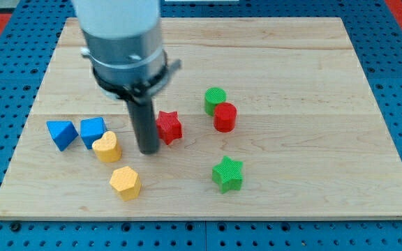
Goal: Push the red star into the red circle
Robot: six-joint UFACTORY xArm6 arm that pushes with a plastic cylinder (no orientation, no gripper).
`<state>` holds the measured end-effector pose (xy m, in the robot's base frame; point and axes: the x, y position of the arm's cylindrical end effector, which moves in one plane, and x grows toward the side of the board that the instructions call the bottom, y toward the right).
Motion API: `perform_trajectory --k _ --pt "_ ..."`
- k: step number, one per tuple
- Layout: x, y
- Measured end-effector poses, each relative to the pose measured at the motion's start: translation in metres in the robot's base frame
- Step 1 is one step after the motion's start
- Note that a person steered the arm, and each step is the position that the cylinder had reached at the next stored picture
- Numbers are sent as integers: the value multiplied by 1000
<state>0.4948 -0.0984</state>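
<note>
Camera view: the arm descends from the view's top left as a grey cylinder ending in a straight dark rod; there are no fingers or jaws on this rig, so nothing opens, closes or grips, and my tip (149, 149) rests on the wooden board (313, 188) holding nothing. The tip stands just beside the red star (169, 127), at about its 8 o'clock; the rod's edge appears to meet the star's left points, though true contact cannot be told from this angle. The red star sits near the board's centre, flat on the wood, its ribbed top facing up and its points distinct. The red circle (225, 116), a short upright cylinder, lies at the star's 3 o'clock, apart from it with bare wood between them. A green cylinder (215, 100) touches the red circle at its 11 o'clock. A green star (227, 173) lies at the red circle's 6 o'clock, well apart. At the tip's 9 o'clock, just beside it, sits a yellow rounded block (108, 147), touching a blue block (93, 130) at its 11 o'clock; a second blue block (61, 132) lies further toward the view's left. A yellow hexagon (125, 183) sits at the tip's 7 o'clock, near the board's lower edge
</note>
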Motion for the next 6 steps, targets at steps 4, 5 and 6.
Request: perform_trajectory --k 4,5,6 --pt "-17 77" --pt "-41 58" --pt "-99 -11"
